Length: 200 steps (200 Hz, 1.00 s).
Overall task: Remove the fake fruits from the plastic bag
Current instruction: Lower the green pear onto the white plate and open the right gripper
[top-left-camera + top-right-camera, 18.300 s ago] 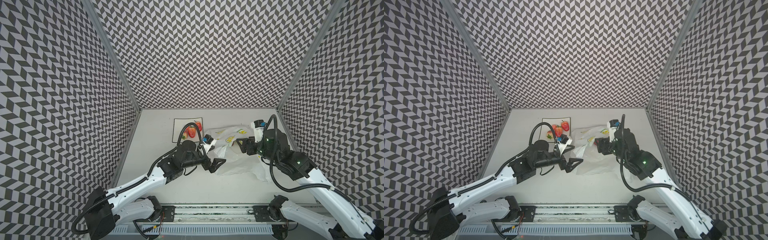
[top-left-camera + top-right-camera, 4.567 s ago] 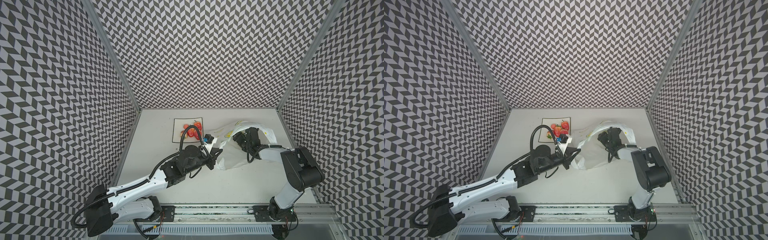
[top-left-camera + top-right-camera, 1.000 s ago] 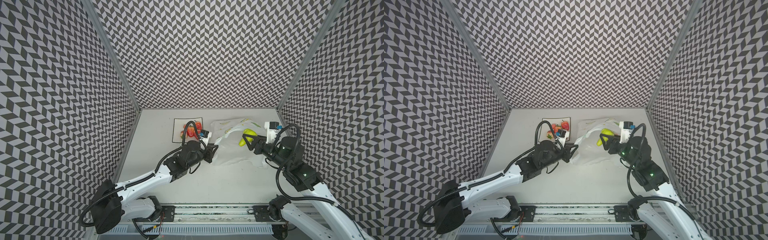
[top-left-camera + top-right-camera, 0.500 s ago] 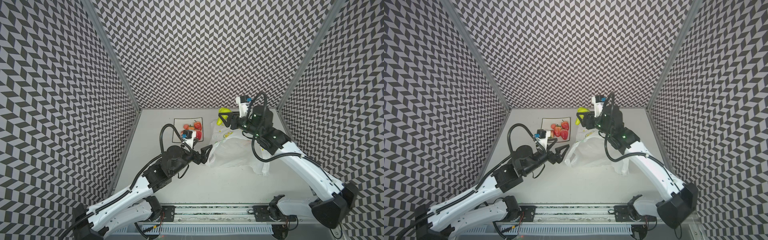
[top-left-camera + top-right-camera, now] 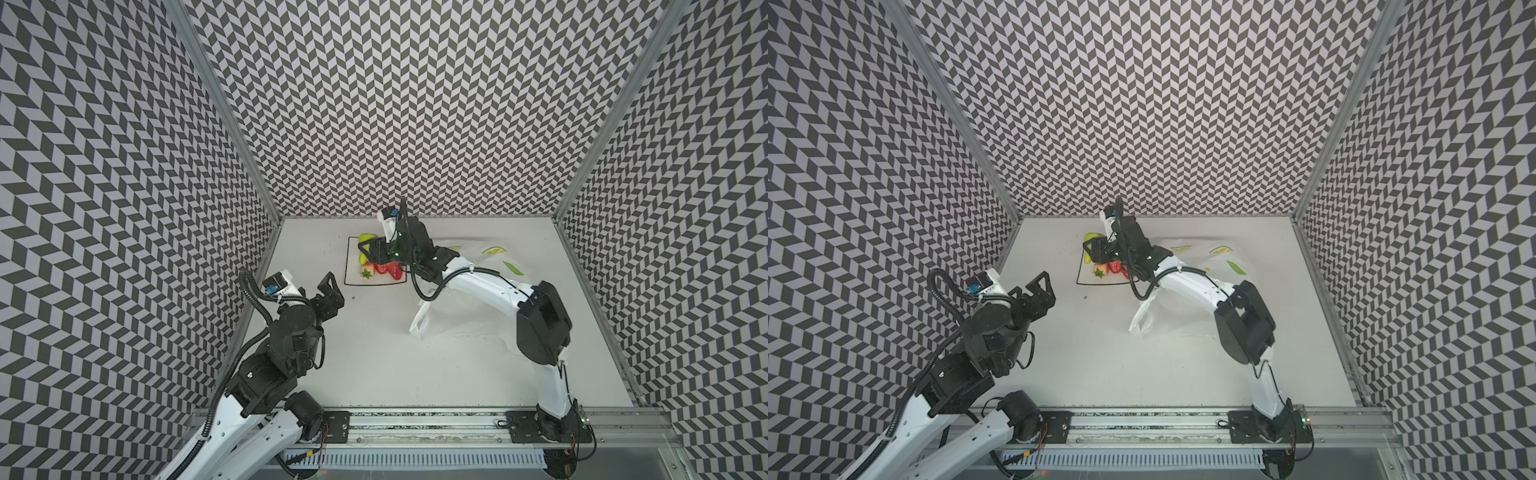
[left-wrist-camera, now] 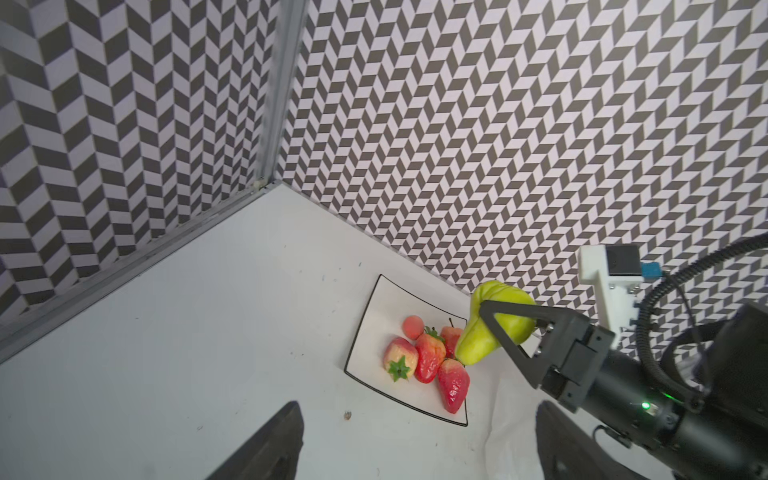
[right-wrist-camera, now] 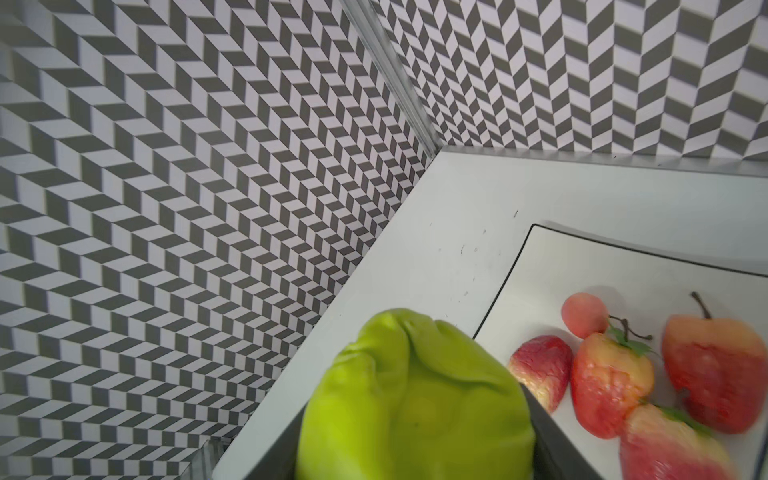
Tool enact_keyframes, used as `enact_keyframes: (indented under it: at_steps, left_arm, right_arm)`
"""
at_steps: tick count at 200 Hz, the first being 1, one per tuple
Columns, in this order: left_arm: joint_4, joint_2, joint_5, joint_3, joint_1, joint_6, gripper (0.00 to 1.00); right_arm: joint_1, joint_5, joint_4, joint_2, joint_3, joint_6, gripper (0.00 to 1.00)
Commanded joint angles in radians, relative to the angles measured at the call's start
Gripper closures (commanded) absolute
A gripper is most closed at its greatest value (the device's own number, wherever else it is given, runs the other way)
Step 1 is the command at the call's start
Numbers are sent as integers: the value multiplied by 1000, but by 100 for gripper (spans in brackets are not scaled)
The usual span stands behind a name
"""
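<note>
My right gripper (image 5: pixel 368 249) (image 5: pixel 1094 249) is shut on the yellow-green pear (image 5: pixel 365 238) (image 5: pixel 1089 237) (image 6: pixel 490 332) (image 7: pixel 415 399), holding it well above the far left part of the plate (image 5: pixel 353 280) (image 6: pixel 386 299). Red strawberries (image 5: pixel 388 269) (image 6: pixel 428 357) (image 7: pixel 606 374) and a pinkish cherry (image 7: pixel 584 313) lie on that plate. The white plastic bag (image 5: pixel 494 253) (image 5: pixel 1208 255) lies slack on the table under the right arm. My left gripper (image 5: pixel 333 291) (image 5: pixel 1044 291) (image 6: pixel 415 436) hangs open and empty to the left, in front of the plate and apart from the bag.
The patterned back wall and left wall meet in a corner close behind the plate. A loose bag handle (image 5: pixel 419 324) droops toward the table's middle. A small dark speck (image 6: pixel 347 414) lies on the table in front of the plate.
The right gripper has carried the pear left from over the bag and down over the plate. The left gripper has let go of the bag, opened and drawn back left. The bag has sagged.
</note>
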Motion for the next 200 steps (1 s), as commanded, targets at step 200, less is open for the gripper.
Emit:
enact_keyframes:
  at_steps: [200]
  left_arm:
    - [-67,-6,-75,-4,4,-65,12]
  right_arm:
    - [21,288,10,522,437,-57,27]
